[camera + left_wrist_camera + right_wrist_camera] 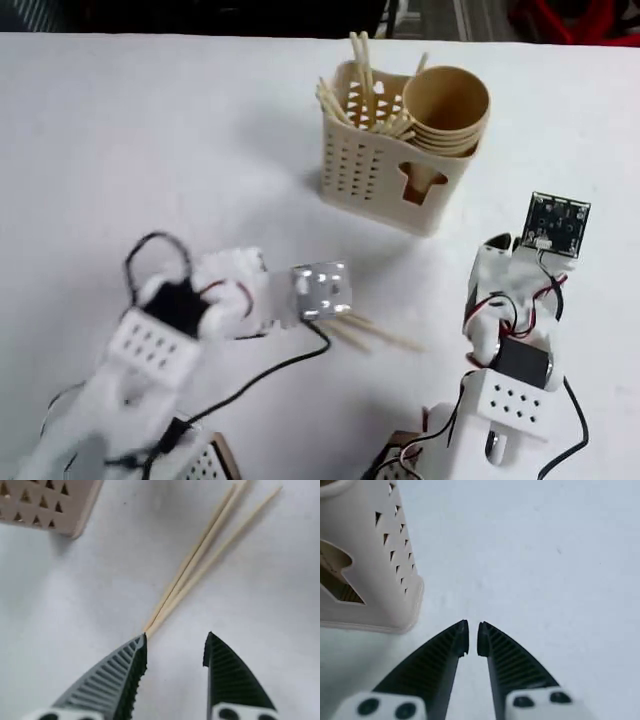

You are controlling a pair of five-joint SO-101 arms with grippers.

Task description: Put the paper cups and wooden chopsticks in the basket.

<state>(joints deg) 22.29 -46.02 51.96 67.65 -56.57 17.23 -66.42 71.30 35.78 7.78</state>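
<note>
Nearest us, the left claw (pixel 175 652) stands spread over the white table (pixel 150 130). One ribbed fingertip (pixel 136 655) touches the near end of the loose chopsticks (pixel 200 560), and the other is apart from them over bare table. These few sticks lie flat between the two arms, bunched under the left arm's wrist and fanning slightly toward the right.

On the near right, the right claw (pixel 472 639) is pressed almost together with nothing in it. It sits low over the table near the basket (pixel 385 165).

We judge the sticks to be light, stiff and smooth. They are likely to roll or splay if nudged, and they lie so low that the fingers must come right down to the table to close on them. The best hold looks to be across the bunch, a little way along from the gathered end. There one squeeze can take them all together, and the long free ends have less length to swing.

Farther off, the basket stands upright at the far middle of the table. A stack of paper cups (pixel 447 108) sits in its right side, and more chopsticks (pixel 362 85) lean in its left.
</note>
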